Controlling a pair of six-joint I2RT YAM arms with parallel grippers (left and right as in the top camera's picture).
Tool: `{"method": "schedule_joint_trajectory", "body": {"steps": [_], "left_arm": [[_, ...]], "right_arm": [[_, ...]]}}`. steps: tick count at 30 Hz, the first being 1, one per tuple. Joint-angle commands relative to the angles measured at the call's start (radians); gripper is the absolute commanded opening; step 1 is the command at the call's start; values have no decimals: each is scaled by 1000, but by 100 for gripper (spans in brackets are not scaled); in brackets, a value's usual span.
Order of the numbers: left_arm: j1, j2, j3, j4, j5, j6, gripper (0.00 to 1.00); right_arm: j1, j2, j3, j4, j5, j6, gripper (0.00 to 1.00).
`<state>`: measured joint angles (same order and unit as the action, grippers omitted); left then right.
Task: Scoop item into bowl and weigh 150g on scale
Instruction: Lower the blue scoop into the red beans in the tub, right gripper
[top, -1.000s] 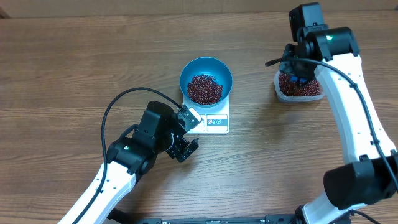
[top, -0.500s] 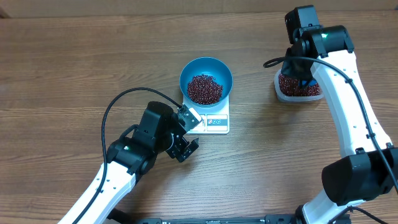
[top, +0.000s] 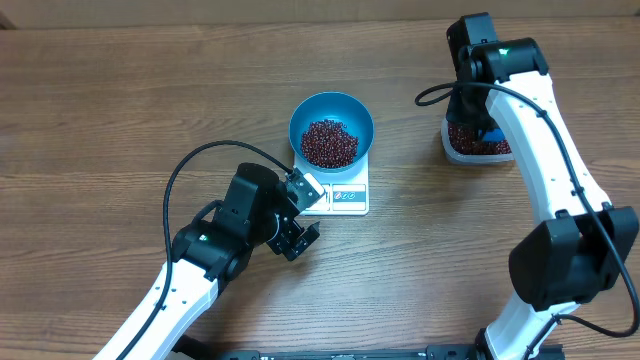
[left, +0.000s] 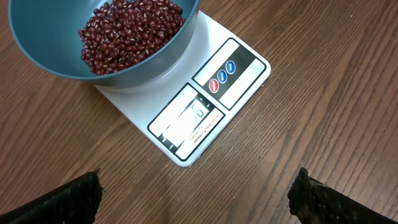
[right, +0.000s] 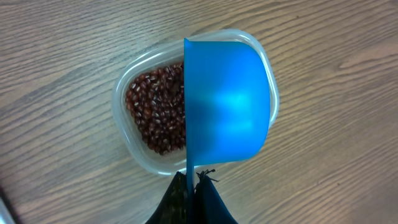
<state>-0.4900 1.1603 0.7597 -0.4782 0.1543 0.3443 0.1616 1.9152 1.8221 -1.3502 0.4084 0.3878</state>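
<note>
While bowl (left: 37, 59) of beans (left: 124, 31) sits on scale (left: 249, 87) for weighing, right gripper (right: 191, 193) pinches scoop (right: 227, 102) above tub (right: 124, 87) right of scale (refill, likely); left gripper (left: 196, 202) idles beside scale, jaws spread.

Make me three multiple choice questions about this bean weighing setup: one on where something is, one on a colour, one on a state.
1. Where does the bowl sit?
A on the scale
B on bare wood beside it
C lifted in the air

2. What colour is the scoop in the right gripper?
A white
B blue
C red

3. How does the left gripper stand?
A open, nothing between its jaws
B shut on a spoon
C shut on a cable

Answers:
1 A, the bowl rests on the scale's white top.
2 B, the right wrist view shows a bright blue scoop over the tub of beans.
3 A, the jaws stand far apart with only table between them.
</note>
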Motion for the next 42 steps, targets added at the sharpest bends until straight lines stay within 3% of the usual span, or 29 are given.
{"method": "schedule_joint_trajectory", "body": {"steps": [1, 42], "left_arm": [[5, -10, -6, 3, 15, 15, 100], [5, -10, -6, 3, 15, 15, 99]], "right_arm": [[-2, 31, 2, 20, 23, -3, 4], [-90, 45, -134, 91, 43, -31, 4]]}}
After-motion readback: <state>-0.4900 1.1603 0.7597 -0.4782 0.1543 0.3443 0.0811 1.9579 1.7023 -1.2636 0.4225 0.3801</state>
